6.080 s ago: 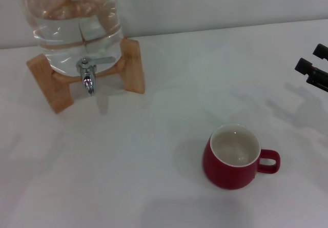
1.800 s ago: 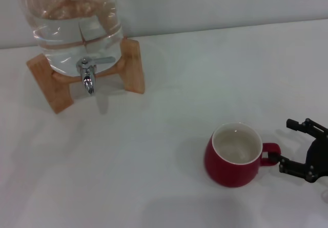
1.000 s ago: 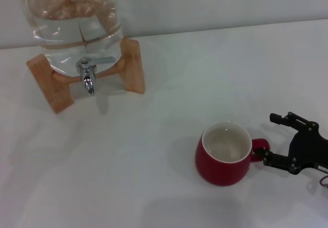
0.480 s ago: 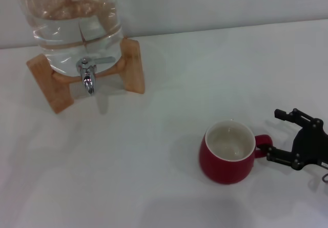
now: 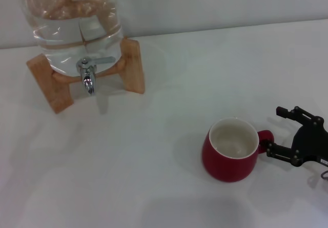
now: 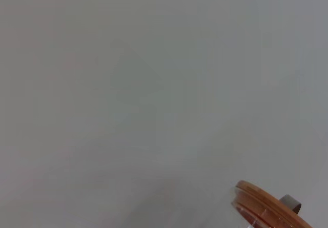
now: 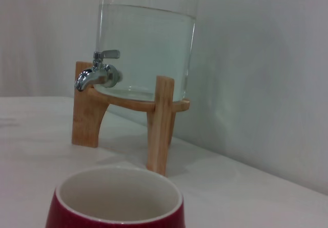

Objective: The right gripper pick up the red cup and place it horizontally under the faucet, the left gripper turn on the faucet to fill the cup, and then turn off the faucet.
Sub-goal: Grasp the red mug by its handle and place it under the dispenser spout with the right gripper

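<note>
The red cup (image 5: 229, 150) stands upright on the white table, its off-white inside showing and its handle (image 5: 265, 138) pointing right. My right gripper (image 5: 274, 130) is open just right of the cup, its fingers spread either side of the handle, with the near fingertip close against it. The faucet (image 5: 87, 75) sits far left at the back on the water jar (image 5: 72, 23), lever lying flat. In the right wrist view the cup's rim (image 7: 118, 200) fills the foreground, with the faucet (image 7: 97, 71) beyond. My left gripper is out of view.
The jar rests on a wooden stand (image 5: 132, 66) near the back wall. The left wrist view shows only the wall and the jar's wooden lid (image 6: 266, 207). White table stretches between the stand and the cup.
Over the last second the cup and my right gripper have shifted a little to the right together. The gripper stays open at the handle.
</note>
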`<state>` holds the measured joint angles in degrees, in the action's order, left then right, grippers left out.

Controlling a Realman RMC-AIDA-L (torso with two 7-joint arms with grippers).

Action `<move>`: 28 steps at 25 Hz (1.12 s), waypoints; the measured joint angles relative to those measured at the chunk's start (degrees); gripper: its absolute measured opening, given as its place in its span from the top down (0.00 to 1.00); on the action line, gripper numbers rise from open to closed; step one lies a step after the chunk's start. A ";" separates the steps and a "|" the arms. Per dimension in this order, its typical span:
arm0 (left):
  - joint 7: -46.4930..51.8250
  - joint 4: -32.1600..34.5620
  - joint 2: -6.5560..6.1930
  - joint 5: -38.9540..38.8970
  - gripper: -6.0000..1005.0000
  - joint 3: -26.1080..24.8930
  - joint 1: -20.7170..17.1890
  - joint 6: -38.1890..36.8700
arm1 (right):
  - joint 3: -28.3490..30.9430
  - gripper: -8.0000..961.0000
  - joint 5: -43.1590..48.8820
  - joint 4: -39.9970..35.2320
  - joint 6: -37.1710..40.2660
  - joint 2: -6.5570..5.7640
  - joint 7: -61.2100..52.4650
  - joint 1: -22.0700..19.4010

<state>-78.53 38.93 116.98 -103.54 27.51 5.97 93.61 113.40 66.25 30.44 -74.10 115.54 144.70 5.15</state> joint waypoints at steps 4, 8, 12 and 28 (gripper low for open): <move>-0.06 0.00 0.00 0.00 0.13 0.00 0.00 0.00 | -0.46 0.17 -0.40 -0.03 0.47 0.03 -0.16 0.03; -0.08 0.00 0.01 0.00 0.13 0.00 0.00 0.00 | -1.05 0.18 -0.47 -0.04 0.64 0.04 -0.26 0.09; -0.07 0.00 0.08 0.00 0.13 0.00 0.00 0.00 | -1.09 0.18 -0.68 -0.03 0.70 0.04 -0.28 0.13; 0.04 0.00 0.18 0.05 0.13 0.00 -0.09 0.15 | -8.13 0.45 -5.00 -0.73 0.45 0.06 -0.31 1.38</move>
<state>-78.49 38.93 117.16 -103.49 27.51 5.89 93.76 105.27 61.25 29.71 -73.65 115.60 144.39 6.53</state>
